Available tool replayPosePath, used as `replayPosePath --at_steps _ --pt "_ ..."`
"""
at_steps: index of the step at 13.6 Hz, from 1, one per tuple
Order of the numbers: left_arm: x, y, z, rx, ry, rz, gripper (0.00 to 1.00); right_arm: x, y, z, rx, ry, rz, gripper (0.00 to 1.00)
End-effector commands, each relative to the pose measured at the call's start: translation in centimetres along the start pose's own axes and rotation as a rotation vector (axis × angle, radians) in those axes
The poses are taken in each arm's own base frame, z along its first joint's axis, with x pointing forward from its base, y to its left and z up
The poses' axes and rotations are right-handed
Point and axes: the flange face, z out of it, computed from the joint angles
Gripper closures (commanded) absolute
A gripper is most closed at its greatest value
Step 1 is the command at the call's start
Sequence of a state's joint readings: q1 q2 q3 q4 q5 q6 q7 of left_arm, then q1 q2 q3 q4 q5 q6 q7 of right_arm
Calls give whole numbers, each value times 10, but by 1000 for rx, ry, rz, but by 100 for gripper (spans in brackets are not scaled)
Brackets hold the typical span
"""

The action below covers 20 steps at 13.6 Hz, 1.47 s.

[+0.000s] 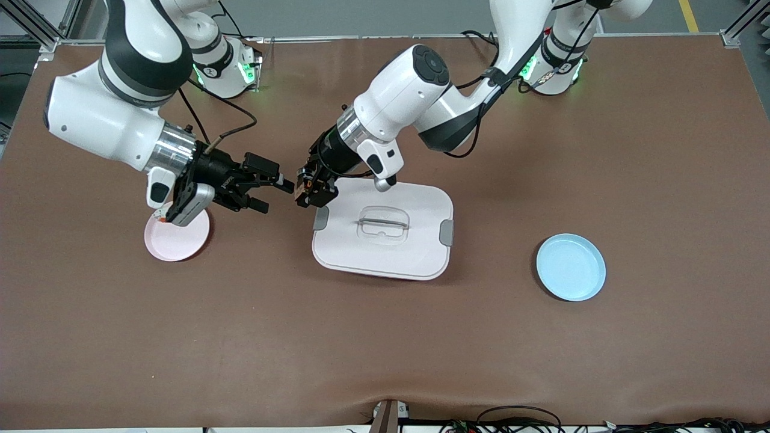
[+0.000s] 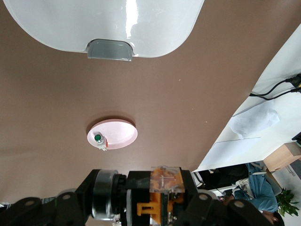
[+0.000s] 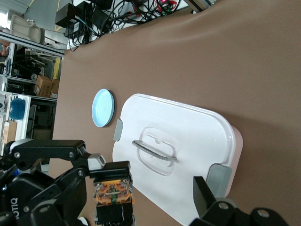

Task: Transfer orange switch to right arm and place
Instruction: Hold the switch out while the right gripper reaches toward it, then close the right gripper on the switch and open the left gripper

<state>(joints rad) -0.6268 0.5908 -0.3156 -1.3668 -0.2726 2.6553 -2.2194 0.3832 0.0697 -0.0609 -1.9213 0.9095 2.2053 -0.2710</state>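
Note:
The orange switch [image 1: 304,184] is a small black block with an orange band, and my left gripper [image 1: 309,191] is shut on it in the air. Both hang over the bare table beside the white container's corner toward the right arm's end. In the left wrist view the orange switch [image 2: 162,190] sits clamped in my left gripper [image 2: 164,200]. My right gripper [image 1: 274,195] faces it with fingers spread open and nothing held. In the right wrist view the orange switch [image 3: 113,194] lies right beside one finger of my right gripper [image 3: 155,186].
A white lidded container [image 1: 421,258] with a clear handle sits mid-table. A pink plate [image 1: 180,243] holding a small white-and-teal part [image 1: 159,215] lies under the right arm's wrist. A light blue plate [image 1: 571,267] rests toward the left arm's end.

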Motion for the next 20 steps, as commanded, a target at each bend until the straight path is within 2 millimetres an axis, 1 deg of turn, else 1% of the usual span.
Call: replayPosePath --at_steps 1,3,4,8,10,12,14,20 --pt "-5 1 -2 -15 -14 -26 60 7 -7 12 22 -1 -18 0" --pt "-6 0 -2 -14 -14 -24 60 1 -7 30 17 -34 -18 0" --pt "-6 0 -2 -14 -14 -23 60 -2 -10 35 18 -46 -25 0" --pt "-6 2 -4 -18 -13 -21 60 -4 -10 38 11 -53 -34 0" --pt "-6 2 -4 -18 -13 -21 60 -4 -7 36 11 -59 -58 0" --pt "-6 2 -4 -18 -13 -21 60 -8 0 36 13 -79 -69 0" --pt "-6 1 -3 -17 -12 -17 60 -11 1 38 13 -90 -61 0" --pt "-7 2 -5 -20 -13 -17 60 -9 -1 37 14 -84 -64 0"
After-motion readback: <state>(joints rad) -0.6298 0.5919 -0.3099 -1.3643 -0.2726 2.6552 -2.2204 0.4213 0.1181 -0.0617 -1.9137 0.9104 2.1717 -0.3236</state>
